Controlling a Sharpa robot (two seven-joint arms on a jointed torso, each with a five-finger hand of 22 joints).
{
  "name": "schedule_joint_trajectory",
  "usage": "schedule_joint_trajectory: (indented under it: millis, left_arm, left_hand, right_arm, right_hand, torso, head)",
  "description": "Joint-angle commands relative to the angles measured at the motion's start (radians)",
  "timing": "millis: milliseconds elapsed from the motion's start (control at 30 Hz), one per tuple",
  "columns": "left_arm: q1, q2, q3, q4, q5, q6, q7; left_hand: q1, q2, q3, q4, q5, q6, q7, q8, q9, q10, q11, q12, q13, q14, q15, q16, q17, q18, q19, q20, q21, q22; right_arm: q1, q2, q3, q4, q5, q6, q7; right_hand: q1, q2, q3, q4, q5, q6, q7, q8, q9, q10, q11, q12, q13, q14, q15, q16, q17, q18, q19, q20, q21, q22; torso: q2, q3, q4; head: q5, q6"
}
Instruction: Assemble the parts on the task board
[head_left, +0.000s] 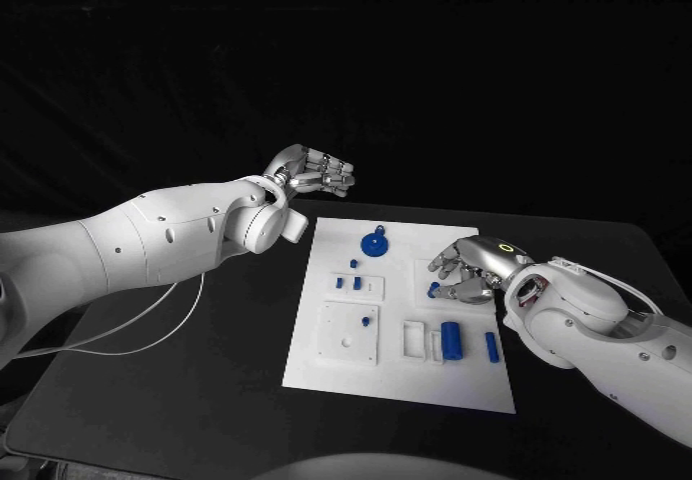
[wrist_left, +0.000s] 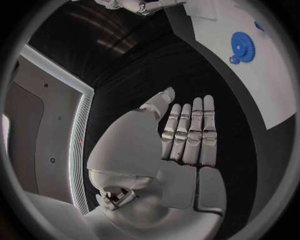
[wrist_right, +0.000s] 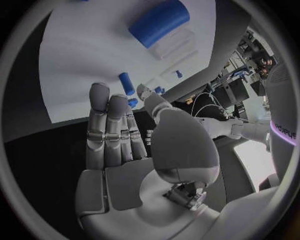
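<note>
Task board (head_left: 325, 362): white plate at the middle of the black desk (head_left: 173, 400).
Left robot hand (head_left: 313, 172): off the board's far left corner, fingers straight, holding nothing.
Right robot hand (head_left: 469, 268): over the board's right edge, fingers apart, empty, beside a small blue part (head_left: 433, 289).
Blue gear (head_left: 375, 244): on the board's far end.

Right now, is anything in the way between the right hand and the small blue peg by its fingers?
Nothing visible. The right hand hovers over the board, and the peg stands just beside its fingers with no other part between them.
</note>
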Motion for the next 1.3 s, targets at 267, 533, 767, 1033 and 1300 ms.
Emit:
schedule_joint_trajectory:
  millis: [267,533,767,1033,1300]
  left_arm:
    - [0.001,0.001,0.001,0.002,0.005,0.016,0.008]
    - [0.001,0.000,0.000,0.001,0.005,0.018,0.006]
    - [0.001,0.000,0.000,0.001,0.005,0.019,0.004]
    - [0.001,0.000,0.000,0.001,0.005,0.021,0.003]
    - [0.001,0.000,0.000,0.000,0.005,0.024,0.001]
  left_hand:
    - [-0.003,-0.003,-0.002,0.002,-0.004,-0.003,0.000,0.002,0.001,0.003,0.000,0.002,-0.001,-0.003,-0.004,-0.003,-0.001,0.014,0.001,0.002,-0.003,0.001]
    - [-0.005,-0.002,-0.002,0.004,-0.004,-0.003,0.000,0.002,0.001,0.003,0.000,0.002,-0.001,-0.004,-0.004,-0.003,-0.001,0.014,0.004,0.002,-0.010,0.004]
    - [-0.006,-0.002,-0.003,0.006,-0.004,-0.003,-0.001,0.002,0.001,0.003,0.000,0.002,-0.001,-0.004,-0.004,-0.003,-0.001,0.014,0.005,0.002,-0.014,0.004]
    - [-0.007,-0.002,-0.003,0.007,-0.004,-0.003,0.000,0.002,0.001,0.003,0.000,0.002,-0.001,-0.004,-0.004,-0.003,-0.001,0.015,0.006,0.002,-0.015,0.004]
    - [-0.007,-0.002,-0.003,0.007,-0.004,-0.003,0.000,0.002,0.001,0.003,0.000,0.002,-0.001,-0.004,-0.004,-0.003,-0.001,0.015,0.006,0.002,-0.015,0.004]
  right_arm:
    - [-0.001,0.016,-0.015,-0.018,-0.042,0.023,-0.008]
    - [-0.001,0.022,-0.028,-0.030,-0.059,0.036,-0.017]
    - [-0.001,0.030,-0.037,-0.034,-0.064,0.033,-0.017]
    - [-0.001,0.034,-0.039,-0.034,-0.065,-0.002,-0.016]
    - [-0.001,0.038,-0.040,-0.033,-0.065,-0.047,-0.034]
  right_hand:
    - [-0.016,0.012,0.133,-0.022,-0.066,0.080,0.006,0.003,0.002,0.064,-0.014,-0.004,0.002,0.000,-0.013,0.006,0.005,-0.023,0.039,-0.014,0.025,0.006]
    - [-0.024,0.008,0.148,-0.026,-0.068,0.106,0.005,0.003,0.002,0.064,-0.013,-0.005,0.003,-0.001,-0.013,0.006,0.007,-0.023,0.038,-0.014,0.025,0.006]
    - [-0.024,0.014,0.153,-0.026,-0.072,0.113,0.004,0.002,0.002,0.063,-0.014,-0.004,0.003,-0.002,-0.013,0.005,0.008,-0.023,0.038,-0.014,0.024,0.005]
    - [-0.030,0.024,0.164,-0.020,-0.078,0.129,-0.001,0.002,0.002,0.088,-0.024,0.001,0.004,0.002,-0.020,0.005,0.010,-0.027,0.040,-0.019,0.035,0.010]
    - [-0.063,0.032,0.179,0.005,-0.079,0.150,-0.013,0.002,0.002,0.122,-0.038,0.004,0.007,0.015,-0.031,0.002,0.010,-0.037,0.043,-0.030,0.061,0.019]
  torso:
    - [0.000,0.0010,-0.0009]
    - [0.000,0.0010,-0.0016]
    - [0.000,0.0010,-0.0014]
    - [0.000,0.0005,-0.0014]
    - [0.000,0.0003,-0.0012]
  head:
    - [0.002,-0.004]
    - [0.003,-0.007]
    - [0.003,-0.008]
    - [0.003,-0.010]
    - [0.003,-0.012]
